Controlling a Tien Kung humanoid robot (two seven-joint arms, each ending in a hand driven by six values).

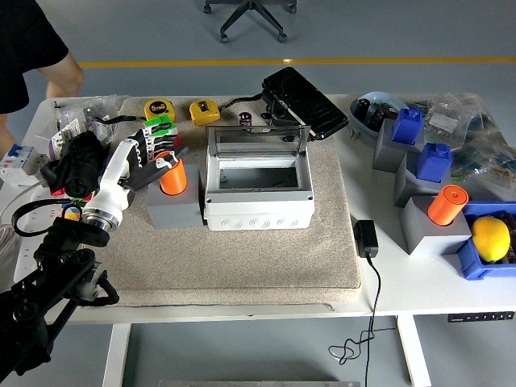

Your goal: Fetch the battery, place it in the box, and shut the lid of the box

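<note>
Currently left hand (147, 151) reaches in from the lower left, fingers around the orange battery (172, 175), which stands upright on a gray block (173, 210). White box (258, 188) sits just right of the block on the beige mat (242, 258), its clear lid (258, 141) raised at the back, inside bare. Right arm out of view. A person's arm (60, 76) shows top left.

Matt white plastic box (258, 197) with clear glossy lid (256, 139) on rough beige cloth mat (266, 254).
</note>
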